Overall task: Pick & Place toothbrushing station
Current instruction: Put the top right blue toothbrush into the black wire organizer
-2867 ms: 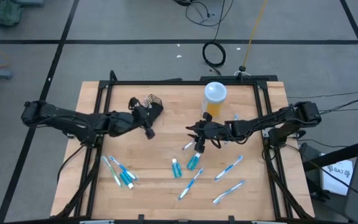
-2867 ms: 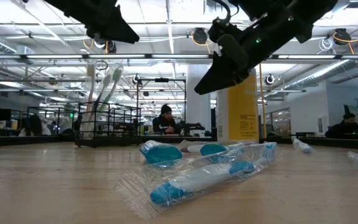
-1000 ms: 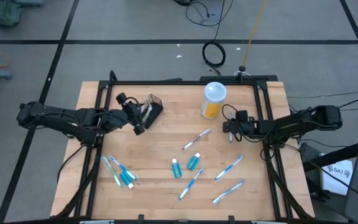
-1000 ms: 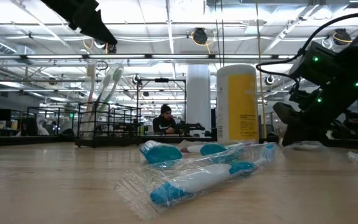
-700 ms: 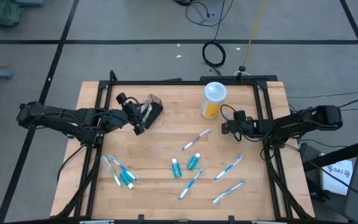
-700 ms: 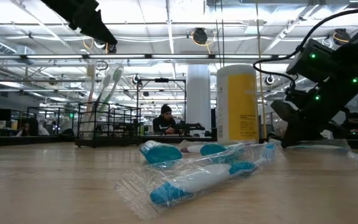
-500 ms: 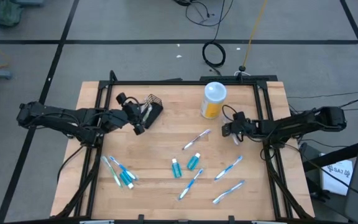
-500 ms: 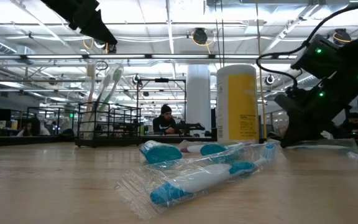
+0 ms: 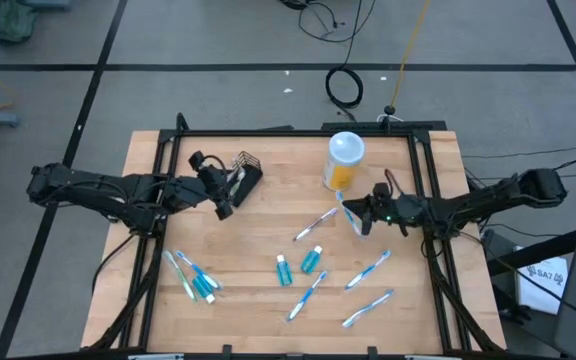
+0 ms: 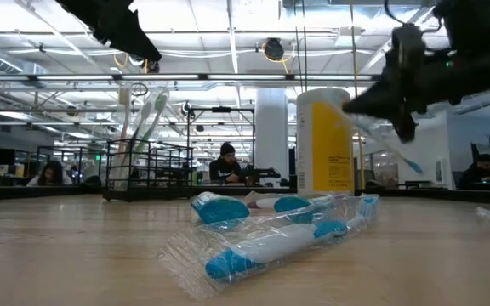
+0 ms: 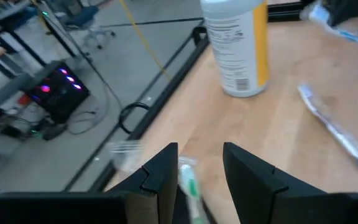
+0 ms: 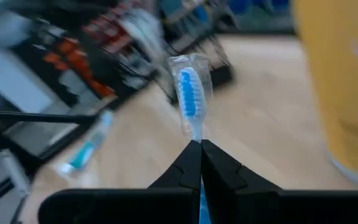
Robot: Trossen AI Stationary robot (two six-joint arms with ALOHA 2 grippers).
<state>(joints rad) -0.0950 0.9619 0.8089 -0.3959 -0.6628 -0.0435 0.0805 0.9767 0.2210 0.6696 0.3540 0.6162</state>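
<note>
Mid-sort at the toothbrushing station: the right gripper (image 9: 358, 219) holds its fingers (image 12: 191, 163) clamped on a plastic-wrapped toothbrush (image 12: 190, 99), lifted clear of the wooden table (image 9: 268, 215), the blue bristle head standing just beyond the fingertips. The yellow-and-white canister (image 9: 345, 160) stands close beside the gripper.

The left gripper (image 9: 220, 190) waits just beside the black wire-mesh basket (image 9: 245, 168), its fingers (image 11: 160, 177) apart and holding nothing; a green-and-white brush shows below the gap between them. In the low view a couple of toothbrushes (image 10: 143, 115) stand upright in the basket, so the job looks begun but far from finished.

Much appears left. One wrapped toothbrush (image 9: 315, 224) lies near the right fingertips, toward the basket side. Two teal tubes (image 9: 298, 265) rest nearer the table's front edge, with a toothbrush (image 9: 307, 296) beyond them, two more brushes (image 9: 368, 285) to the right arm's side, and a cluster of brushes and tubes (image 9: 193, 277) at the front left. The likely next step is carrying the held brush across to the basket.
</note>
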